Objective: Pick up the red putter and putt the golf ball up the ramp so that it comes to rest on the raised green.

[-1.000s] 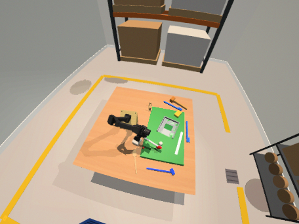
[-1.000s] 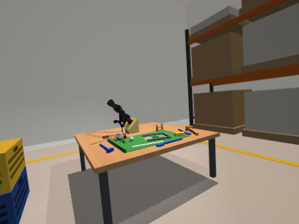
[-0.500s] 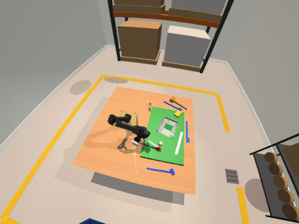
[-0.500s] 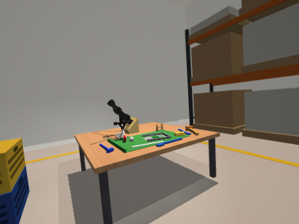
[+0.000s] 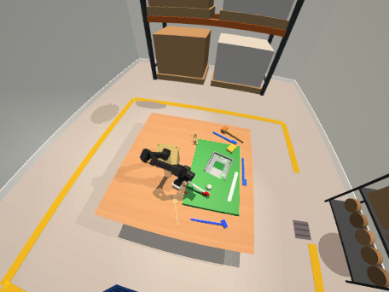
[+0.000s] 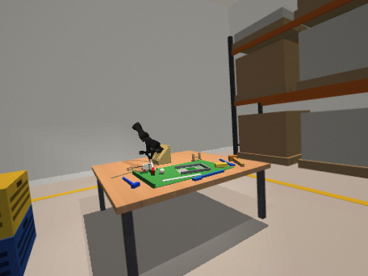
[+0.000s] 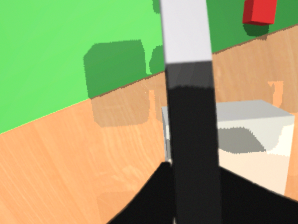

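The red putter has a dark grip (image 7: 192, 120), a pale shaft (image 5: 196, 187) (image 7: 186, 30) and a red head (image 5: 206, 194) (image 6: 153, 171). My gripper (image 5: 188, 180) (image 6: 150, 159) (image 7: 183, 169) is shut on the grip. The shaft slants down over the green mat (image 5: 205, 147) (image 6: 149, 179) (image 7: 40, 65), with the head low over it near the ball. The head is at the top right of the wrist view. The white golf ball (image 5: 209, 187) (image 6: 161, 171) lies on the mat beside the head. The raised green (image 5: 219, 165) is inside a grey frame farther along the mat.
A white block (image 5: 177, 185) (image 6: 146, 167) (image 7: 255, 155) stands beside the mat, below my gripper. The putter's red head (image 5: 186, 192) (image 7: 259, 11) is at the mat's near edge. A white strip (image 5: 233, 186) and a yellow block (image 5: 231, 148) lie on the mat. Blue tools (image 5: 206, 222) (image 5: 244, 171) lie around it.
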